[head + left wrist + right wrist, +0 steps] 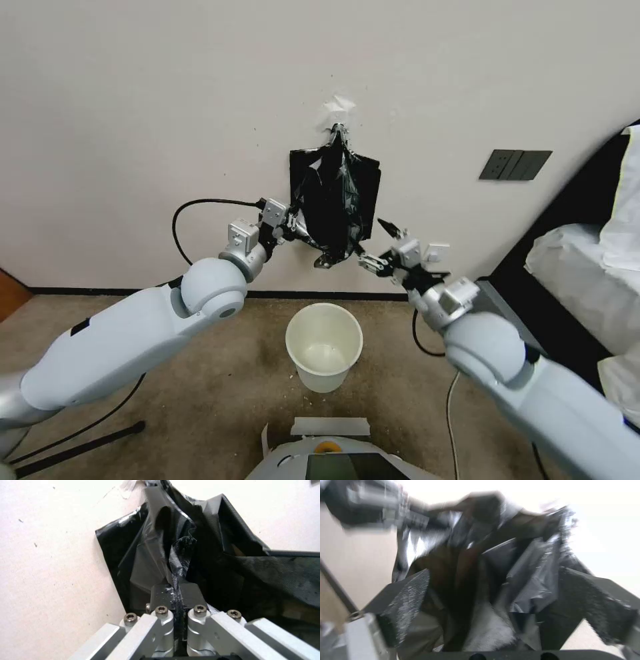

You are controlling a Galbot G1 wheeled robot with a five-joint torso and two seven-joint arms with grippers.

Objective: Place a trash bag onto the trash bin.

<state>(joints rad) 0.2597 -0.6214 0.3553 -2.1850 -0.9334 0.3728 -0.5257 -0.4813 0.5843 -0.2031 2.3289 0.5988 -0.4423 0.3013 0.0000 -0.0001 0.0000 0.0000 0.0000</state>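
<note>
Plastic film this thin will weigh almost nothing and give no resistance: the trash bag (331,200) is glossy, creased and limp, hanging against the wall (133,100) from a clip (339,131) at its top, in front of the flat stack of bags (368,193) hung on the same clip. It sits well above the trash bin (325,345), which stands open and unlined on the carpet (200,400) directly below.

The left gripper (291,227) is at the bag's lower edge on the robot's left side, and the left wrist view shows its jaws pressed together with a narrow twisted fold of the film caught between the pads (161,596). The right gripper (382,245) is just beside the bag's lower corner on the other side, its jaws spread wide apart, with crumpled plastic lying between them in the right wrist view but nothing pinched.

Judging by the sheen, the film is slippery, and a single thin layer could slide out of a light pinch or stretch and tear if pulled hard against the clip (the bunched fold the left jaws have is the safer kind of hold). The sensible places to grip are the bag's free lower edge on each side, well apart, so the mouth can be spread to about the width of the bin's rim (323,312). Catching a sheet from the stack behind would be the likely mistake.
</note>
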